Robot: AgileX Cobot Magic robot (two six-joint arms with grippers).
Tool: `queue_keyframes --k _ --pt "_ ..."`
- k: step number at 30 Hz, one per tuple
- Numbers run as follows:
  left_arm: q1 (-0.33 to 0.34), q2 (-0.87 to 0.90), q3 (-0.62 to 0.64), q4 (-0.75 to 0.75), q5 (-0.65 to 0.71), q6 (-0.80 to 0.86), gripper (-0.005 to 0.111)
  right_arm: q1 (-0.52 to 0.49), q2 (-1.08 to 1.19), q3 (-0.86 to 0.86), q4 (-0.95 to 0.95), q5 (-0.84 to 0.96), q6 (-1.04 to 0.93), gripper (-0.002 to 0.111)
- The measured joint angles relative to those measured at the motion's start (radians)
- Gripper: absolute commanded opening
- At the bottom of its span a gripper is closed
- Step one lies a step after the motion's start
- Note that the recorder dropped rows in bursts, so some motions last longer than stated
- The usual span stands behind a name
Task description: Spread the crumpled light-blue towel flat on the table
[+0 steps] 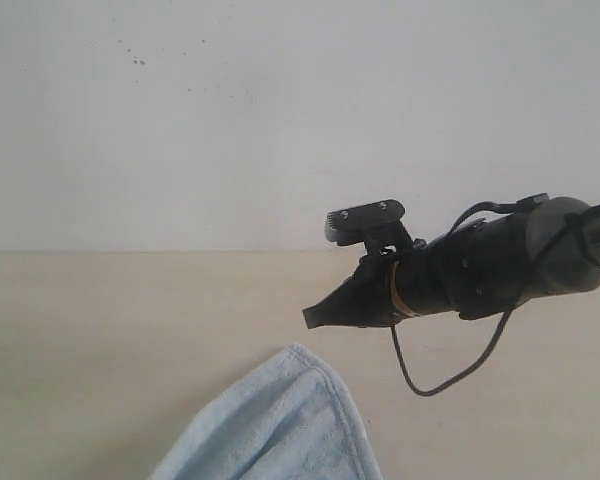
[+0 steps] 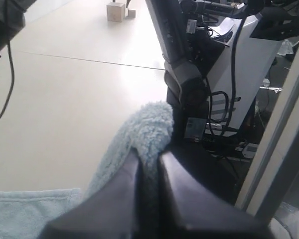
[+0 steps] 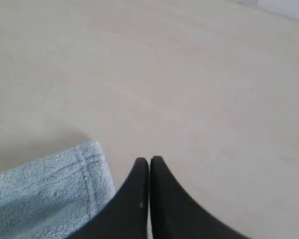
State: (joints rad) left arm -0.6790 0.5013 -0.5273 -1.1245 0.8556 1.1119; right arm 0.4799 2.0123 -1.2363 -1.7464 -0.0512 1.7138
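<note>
A corner of the pale blue towel (image 1: 275, 425) lies on the beige table (image 1: 110, 340) at the lower middle of the exterior view. The right gripper (image 1: 312, 318) hovers just above and beyond that corner, pointing left, its jaws pressed together with nothing between them; in its wrist view the right gripper (image 3: 149, 160) sits beside the hemmed towel corner (image 3: 55, 191). The left gripper (image 2: 148, 155) is shut on a fold of the towel (image 2: 147, 129), which rises past its fingertips. The left arm is outside the exterior view.
A white wall (image 1: 280, 110) meets the table at the back. In the left wrist view the right arm's base and a white equipment stand (image 2: 239, 64) with cables sit past the table edge, and a small wooden block (image 2: 115, 11) stands on the far part of the table top.
</note>
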Motion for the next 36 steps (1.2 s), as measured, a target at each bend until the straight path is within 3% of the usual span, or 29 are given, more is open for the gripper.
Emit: queue_keyframes --k 7,11,25,36 --pt "0.0 0.0 0.0 0.0 -0.102 0.004 0.004 0.142 -0.004 0.002 0.003 0.284 -0.23 0.0" --pt "0.0 0.0 0.0 0.0 -0.192 0.004 0.004 0.194 -0.004 0.002 0.107 0.418 -0.426 0.0" --pt "0.0 0.0 0.01 0.0 -0.182 0.004 0.004 0.194 0.146 -0.099 0.323 0.269 -0.632 0.0" --pt "0.0 0.0 0.01 0.0 -0.186 0.004 0.004 0.194 0.254 -0.206 0.626 0.275 -0.969 0.0"
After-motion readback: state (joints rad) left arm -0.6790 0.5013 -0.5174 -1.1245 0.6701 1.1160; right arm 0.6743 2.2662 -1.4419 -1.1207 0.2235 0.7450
